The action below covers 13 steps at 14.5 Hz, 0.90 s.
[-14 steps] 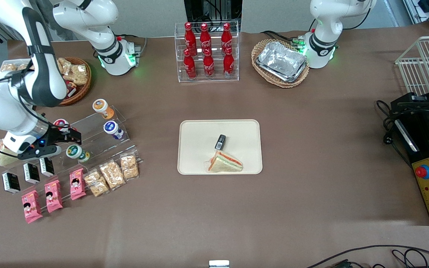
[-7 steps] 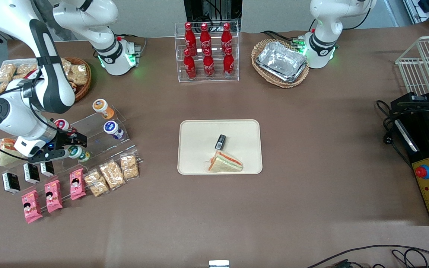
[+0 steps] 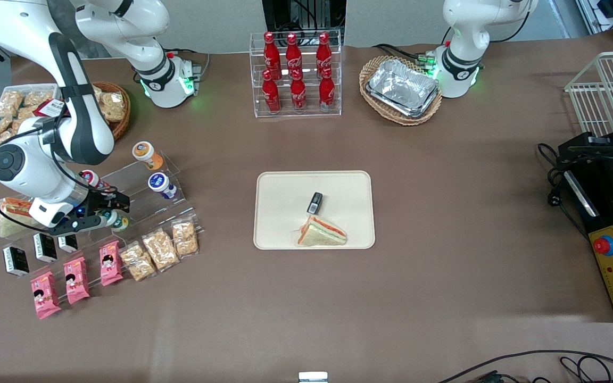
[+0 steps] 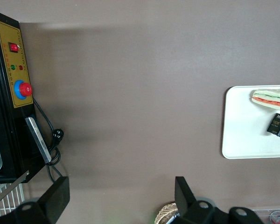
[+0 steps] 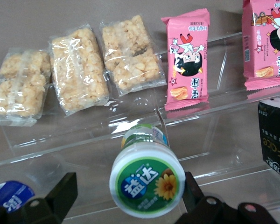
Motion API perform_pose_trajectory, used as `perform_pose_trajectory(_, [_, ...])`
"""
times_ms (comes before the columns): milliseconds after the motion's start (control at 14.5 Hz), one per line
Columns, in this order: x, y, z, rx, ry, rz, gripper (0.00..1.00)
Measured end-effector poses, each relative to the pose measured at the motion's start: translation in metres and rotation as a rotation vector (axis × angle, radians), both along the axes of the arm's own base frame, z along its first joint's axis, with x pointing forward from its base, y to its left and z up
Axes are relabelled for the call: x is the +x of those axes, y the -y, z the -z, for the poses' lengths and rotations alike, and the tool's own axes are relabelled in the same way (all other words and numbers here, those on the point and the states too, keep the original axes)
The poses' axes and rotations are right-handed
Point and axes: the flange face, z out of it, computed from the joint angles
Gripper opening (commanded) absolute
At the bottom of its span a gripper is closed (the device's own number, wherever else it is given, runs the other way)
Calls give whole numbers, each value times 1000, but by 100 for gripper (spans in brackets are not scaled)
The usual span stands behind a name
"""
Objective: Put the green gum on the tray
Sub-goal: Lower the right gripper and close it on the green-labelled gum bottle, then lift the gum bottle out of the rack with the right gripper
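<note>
Compared with one second ago, the right arm has moved the end effector [image 3: 105,211] closer to the green gum [image 3: 116,221], and now the two fingers stand apart on both sides of the canister, not yet touching it as far as the wrist view shows. This means the approach is almost finished and the closing of the fingers is probably the next step; nothing is lifted yet. The green gum [image 5: 147,178] lies tilted on a step of a clear acrylic display stand [image 3: 141,191], toward the working arm's end of the tabletop [image 3: 445,213], well apart from the tray [image 3: 280,197]. Its lid is round, glossy, green and white with a flower picture, and the body is a smooth, pale cylinder, so it may slip or roll if the grip is not centred. The tray is flat, cream-coloured plastic with rounded corners and a low rim; it already carries a wrapped triangular sandwich [image 3: 321,232] and a small dark pack [image 3: 315,202], with bare space beside them.
</note>
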Motion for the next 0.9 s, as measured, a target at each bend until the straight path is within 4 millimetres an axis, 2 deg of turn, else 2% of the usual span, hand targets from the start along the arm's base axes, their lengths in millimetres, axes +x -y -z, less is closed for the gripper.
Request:
perform_pose_trajectory(277, [3,0,3,-3,17,0,82])
perform_pose_trajectory(484, [4,1,6,-5,23,0,58])
perform_pose_trajectory(623, [5,3,5,-6,30,3,38])
perform_pose_trajectory(692, [5,4,5,-7,32,6,36])
perform_pose_trajectory(761, [5,5,5,-7,34,7,30])
perform_pose_trajectory(899, [6,6,3,-8,40,8,28])
